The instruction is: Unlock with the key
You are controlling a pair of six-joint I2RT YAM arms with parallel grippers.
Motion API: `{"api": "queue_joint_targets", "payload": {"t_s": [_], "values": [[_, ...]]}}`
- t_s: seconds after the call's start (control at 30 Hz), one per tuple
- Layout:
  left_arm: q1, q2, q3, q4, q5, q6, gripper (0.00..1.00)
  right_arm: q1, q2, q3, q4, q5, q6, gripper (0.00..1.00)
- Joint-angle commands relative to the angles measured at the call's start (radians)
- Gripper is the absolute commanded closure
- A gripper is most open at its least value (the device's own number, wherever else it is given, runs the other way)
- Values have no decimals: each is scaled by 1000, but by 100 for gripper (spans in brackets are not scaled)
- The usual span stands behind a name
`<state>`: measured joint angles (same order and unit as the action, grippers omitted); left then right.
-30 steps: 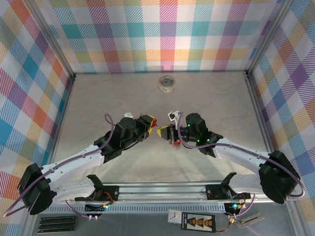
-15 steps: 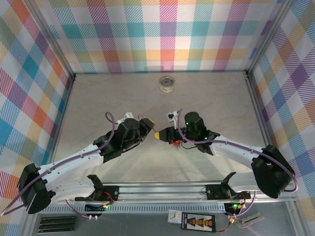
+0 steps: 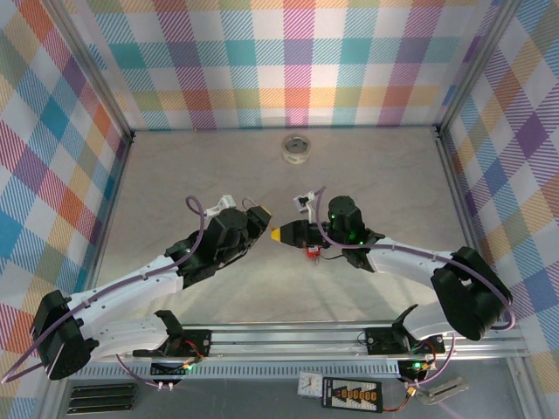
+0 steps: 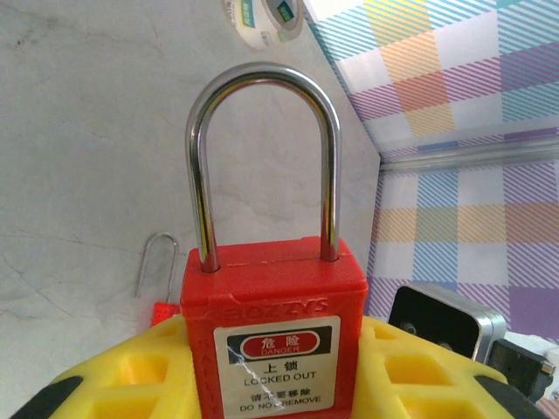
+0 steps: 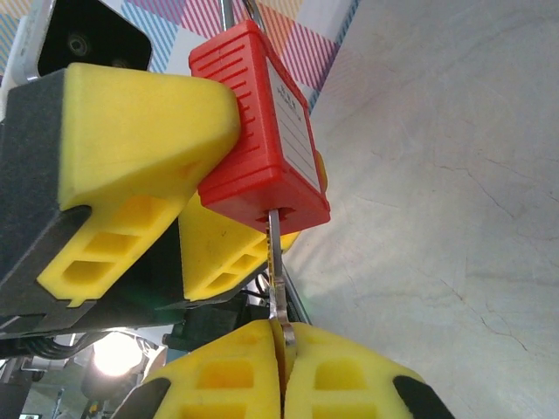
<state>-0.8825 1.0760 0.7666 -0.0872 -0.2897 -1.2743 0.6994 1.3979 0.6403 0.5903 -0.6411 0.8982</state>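
The right pincer (image 5: 281, 336) is pinching the key (image 5: 276, 271) tight by its head. The blade is entering the keyway under the padlock (image 5: 262, 131), whose body the left pincer (image 4: 272, 375) is clamping. An off-axis twist is likely risking a bent blade, or the key slipping between the pads. The key is showing thin, flat and silvery.

Two red padlocks: safety padlock (image 4: 271, 340) with steel shackle; second padlock (image 4: 162, 310) with thin wire shackle, lying on desk (image 3: 376, 175) near safety padlock.
One key (image 5: 278, 279): thin, silvery, just below safety padlock's base.
One tape roll (image 3: 297, 148): on desk, well beyond safety padlock.
Two robot arms: left arm (image 3: 148, 279), right arm (image 3: 410, 257), meeting at safety padlock.
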Motion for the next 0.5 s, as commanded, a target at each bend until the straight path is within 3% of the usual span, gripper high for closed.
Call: {"api": "queue_joint_targets", "payload": {"t_s": [0.0, 0.17, 0.47], "values": [[-38, -13, -9, 44, 141, -13, 100, -28, -27, 36, 4, 104, -44, 100], [-38, 8, 37, -8, 182, -5, 100, -5, -113, 88, -267, 207, -275, 100], [-38, 106, 66, 9, 276, -10, 100, 47, -154, 173, -481, 343, -518, 100]]}}
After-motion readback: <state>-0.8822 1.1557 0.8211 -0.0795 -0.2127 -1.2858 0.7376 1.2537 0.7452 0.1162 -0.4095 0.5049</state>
